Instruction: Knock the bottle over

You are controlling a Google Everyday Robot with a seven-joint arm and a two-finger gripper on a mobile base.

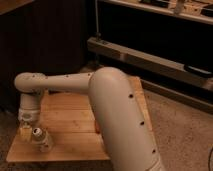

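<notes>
The gripper (26, 131) hangs at the near-left corner of the wooden table (70, 112), just beside the bottle (41, 137). Finger state: cannot tell. The bottle appears tilted, white cap toward the gripper. The arm (115, 117) spans the table.

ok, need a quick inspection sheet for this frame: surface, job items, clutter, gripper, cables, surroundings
Surface: low wooden slatted table on a speckled floor.
Job's things: bottle near the table's front left corner, round white cap toward the camera; it looks tilted or lying, I cannot tell which.
Clutter: small orange bit at the arm's edge, mostly hidden; no cup visible.
Gripper: gripper low over the table's left side, right beside the bottle; contact unclear.
Cables: thin dark one on the floor at the right edge.
Surroundings: dark shelving behind, dim light.
</notes>
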